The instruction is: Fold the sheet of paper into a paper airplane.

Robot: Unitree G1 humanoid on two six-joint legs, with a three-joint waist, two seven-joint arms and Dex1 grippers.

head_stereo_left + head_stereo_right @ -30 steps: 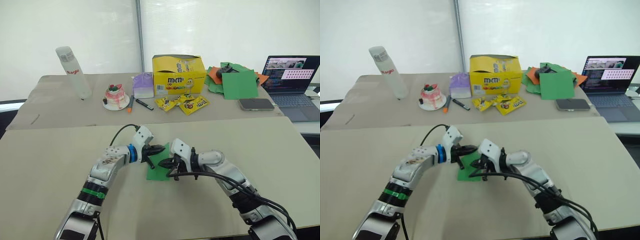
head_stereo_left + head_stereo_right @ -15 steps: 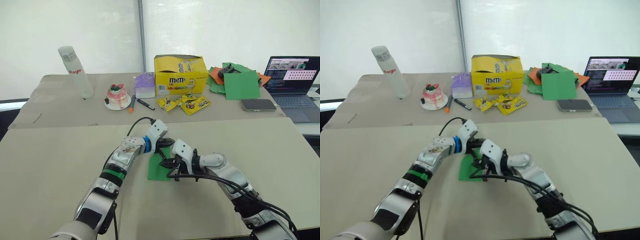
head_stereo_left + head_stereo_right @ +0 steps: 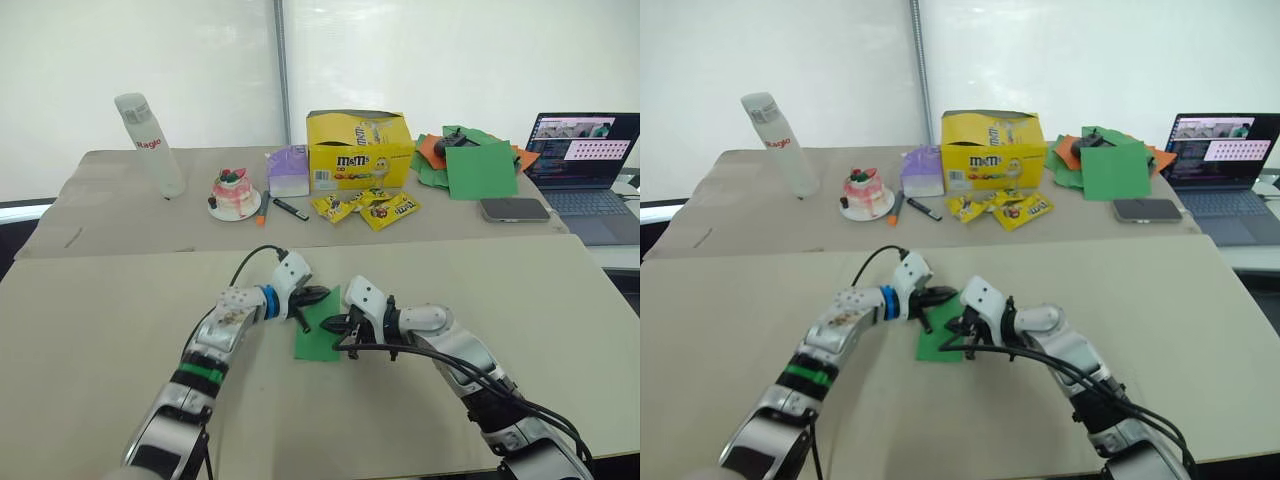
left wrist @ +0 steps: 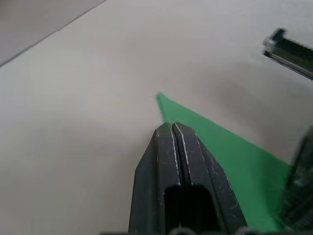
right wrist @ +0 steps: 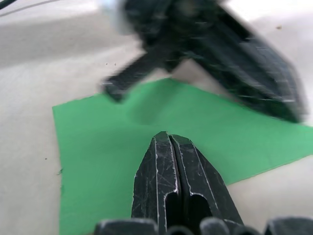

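The sheet of paper (image 3: 318, 338) is bright green and lies flat on the near table between my two arms. My left gripper (image 3: 319, 297) is shut, and its tips rest on the sheet at its far edge, just behind a pointed corner (image 4: 160, 98). My right gripper (image 3: 334, 325) comes in from the right and is also shut, its closed fingers (image 5: 168, 161) pressing down on the middle of the sheet (image 5: 112, 142). In the right wrist view the left gripper (image 5: 205, 54) is a blurred shape at the sheet's far side.
The far table holds a yellow M&M's box (image 3: 360, 148), candy packets (image 3: 367, 207), a white bottle (image 3: 150, 145), a small cake (image 3: 235, 193), a purple box (image 3: 288, 172), a pile of green and orange papers (image 3: 475, 162), a phone (image 3: 514, 209) and a laptop (image 3: 585, 160).
My left gripper has come down and a little to the left, at the sheet's far edge. The right gripper stays pressed on the sheet.
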